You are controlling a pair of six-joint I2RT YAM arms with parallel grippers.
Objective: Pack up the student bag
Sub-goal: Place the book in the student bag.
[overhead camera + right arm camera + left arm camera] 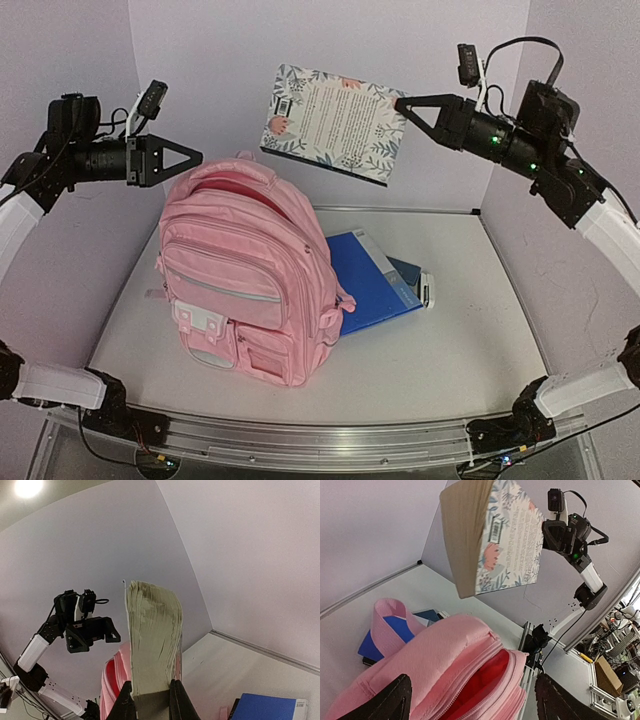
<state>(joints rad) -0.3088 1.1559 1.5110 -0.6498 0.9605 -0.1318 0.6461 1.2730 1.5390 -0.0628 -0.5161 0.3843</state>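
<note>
The student bag [245, 270] stands upright on the table, pink, with its top zip open and red lining [480, 685] showing. My left gripper [190, 160] hovers open just left of the bag's top; its two fingers [390, 705] straddle the mouth from above without touching it. My right gripper [405, 105] is high at the back right, shut on the edge of a thick book with a floral cover [335, 122]. The book hangs in the air above and behind the bag. In the right wrist view its page edge [152, 635] rises from between the fingers [125, 705].
A blue folder [370, 280] lies flat against the bag's right side, on top of a darker book [412, 275]. Purple walls close in the back and both sides. The table's rail [300, 440] runs along the near edge.
</note>
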